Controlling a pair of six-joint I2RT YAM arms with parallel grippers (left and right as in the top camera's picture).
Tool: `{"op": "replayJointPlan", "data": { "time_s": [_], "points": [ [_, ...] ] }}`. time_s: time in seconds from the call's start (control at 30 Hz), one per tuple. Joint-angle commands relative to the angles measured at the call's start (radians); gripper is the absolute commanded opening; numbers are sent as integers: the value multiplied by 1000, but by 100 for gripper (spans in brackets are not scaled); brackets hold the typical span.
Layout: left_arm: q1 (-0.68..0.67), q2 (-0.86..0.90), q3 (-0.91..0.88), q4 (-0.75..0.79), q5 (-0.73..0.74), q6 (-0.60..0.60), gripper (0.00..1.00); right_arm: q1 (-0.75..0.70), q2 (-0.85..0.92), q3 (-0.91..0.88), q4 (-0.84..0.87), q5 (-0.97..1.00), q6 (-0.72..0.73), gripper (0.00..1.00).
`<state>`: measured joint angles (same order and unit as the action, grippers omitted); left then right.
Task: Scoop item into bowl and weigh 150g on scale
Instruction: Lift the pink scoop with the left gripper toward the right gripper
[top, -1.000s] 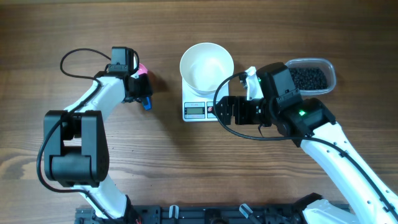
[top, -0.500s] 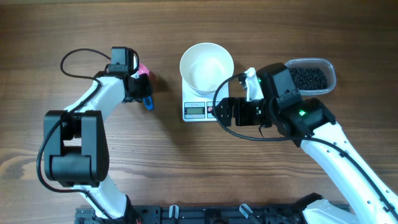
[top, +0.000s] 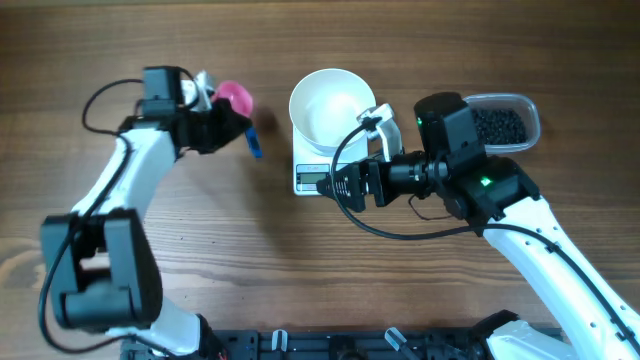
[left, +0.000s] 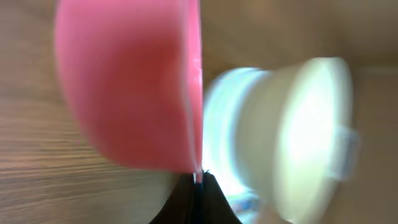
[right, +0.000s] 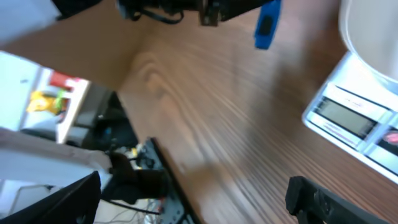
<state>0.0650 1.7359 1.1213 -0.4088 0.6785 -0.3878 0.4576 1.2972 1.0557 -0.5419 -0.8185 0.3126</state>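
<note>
Pink scoop pinched in closed left gripper, beside empty bowl on scale; right gripper spread wide, holding nothing. Beads lie in clear tub, far right: loose, light, quick to roll; take by scoop, kept level.

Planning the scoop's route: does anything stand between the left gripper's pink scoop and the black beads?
Yes. The round white bowl on the white digital scale and the right arm's black wrist lie between the pink plastic scoop and the tiny black beads in their clear tub.
</note>
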Motion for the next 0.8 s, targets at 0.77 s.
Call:
{"op": "replayJointPlan", "data": {
  "time_s": [0.77],
  "points": [
    [-101, -111, 12, 423, 811, -685, 4, 4, 242, 18, 767, -377, 535, 66]
  ]
}}
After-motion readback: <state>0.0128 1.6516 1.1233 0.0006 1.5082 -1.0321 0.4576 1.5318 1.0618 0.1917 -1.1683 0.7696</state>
